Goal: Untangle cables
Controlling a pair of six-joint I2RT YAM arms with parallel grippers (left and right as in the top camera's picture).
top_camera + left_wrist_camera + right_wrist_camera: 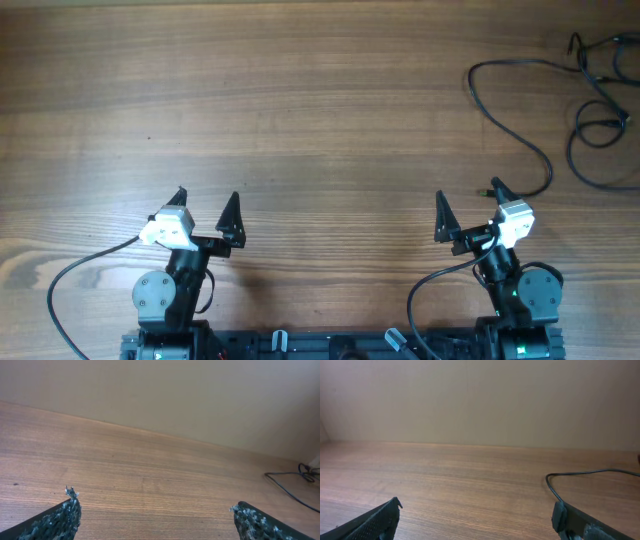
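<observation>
The cables (590,110) are thin black cords lying in long loops at the far right of the table, knotted near the right edge. One strand curves down to a small plug end (483,189) just beside my right gripper. My right gripper (468,205) is open and empty, with that strand (552,487) running up from its right finger. My left gripper (207,205) is open and empty at the near left, far from the cables, which show small at the right edge of its view (295,480).
The wooden table (300,100) stretches bare to the far edge, with a plain wall behind it (480,400). Thicker arm wires loop at the near left (60,285) and near middle (420,295).
</observation>
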